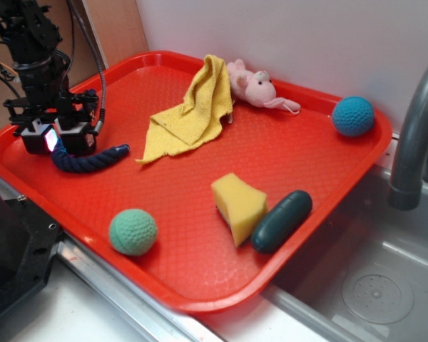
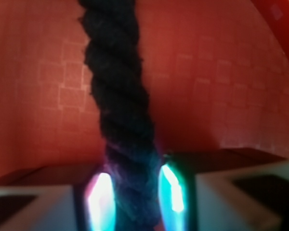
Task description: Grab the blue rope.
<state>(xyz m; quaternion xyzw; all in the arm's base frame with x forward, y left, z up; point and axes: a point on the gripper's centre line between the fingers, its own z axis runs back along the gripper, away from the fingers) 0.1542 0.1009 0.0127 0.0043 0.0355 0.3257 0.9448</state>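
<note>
A: Where does the blue rope (image 1: 89, 158) lie relative to the tool (image 1: 55, 140)?

B: Right in it. In the exterior view the tool sits low over the near-left part of the red tray (image 1: 200, 278), and the rope curves out from under it toward the right, its free end resting on the tray floor near the yellow cloth (image 1: 192, 114). In the wrist view the blue rope (image 2: 118, 115) runs straight up the middle and passes between the two lit pads (image 2: 172, 188), which press against its sides. So the tool (image 2: 135, 195) is closed on the rope.

A: What can't you make out?

B: From outside, the stretch of rope under the tool is hidden, though its other end shows just behind the tool. The wrist picture is soft, and the rope is cut off at the top and bottom edges. I cannot tell whether the gripped part is touching the tray or raised off it.

A: And the dark capsule?

B: The teal capsule (image 1: 282, 221) lies well apart, touching the yellow sponge (image 1: 237, 206) near the front right rim.
</note>
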